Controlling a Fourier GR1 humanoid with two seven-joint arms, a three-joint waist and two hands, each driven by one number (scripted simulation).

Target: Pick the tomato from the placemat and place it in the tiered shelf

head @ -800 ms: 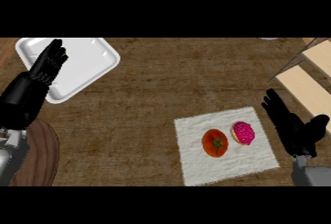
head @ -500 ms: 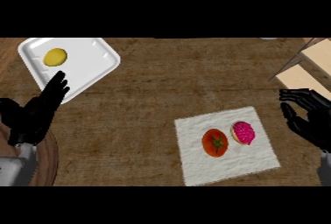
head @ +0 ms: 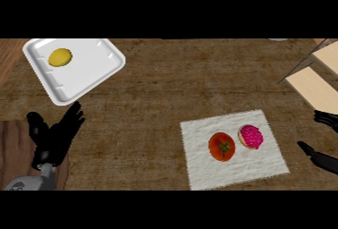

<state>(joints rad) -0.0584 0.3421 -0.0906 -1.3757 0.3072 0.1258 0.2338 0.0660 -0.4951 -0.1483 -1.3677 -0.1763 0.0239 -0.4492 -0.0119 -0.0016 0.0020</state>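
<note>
Head view, only view available.

- Tomato [head: 222,146] lay on the white placemat [head: 228,173], roughly at its middle, stem scar facing up. Just beside it, on the side toward the shelf, sat a pink-topped round item [head: 251,136]; the two looked close to touching, but contact could not be confirmed.
- Tiered shelf [head: 315,86] showed at the view's upper right, partly cut by the edge. No tomato on its visible boards.
- Right hand [head: 322,158] was mostly out of frame at the right edge. Its thumb and fingers showed spread apart with nothing between them, so it was read as unclenched and empty. It was near the placemat's right border but apart from the tomato.
- Left hand [head: 56,134] was at lower left, fingers straight and pointing up, empty, well away from the placemat. Judged resting.
- White tray [head: 89,71] at upper left held one yellow item [head: 60,57]; not part of the task.

Progress, judged: nothing done yet. Tomato not grasped, not lifted. Remaining: reach, grasp, carry to the shelf, release.
</note>
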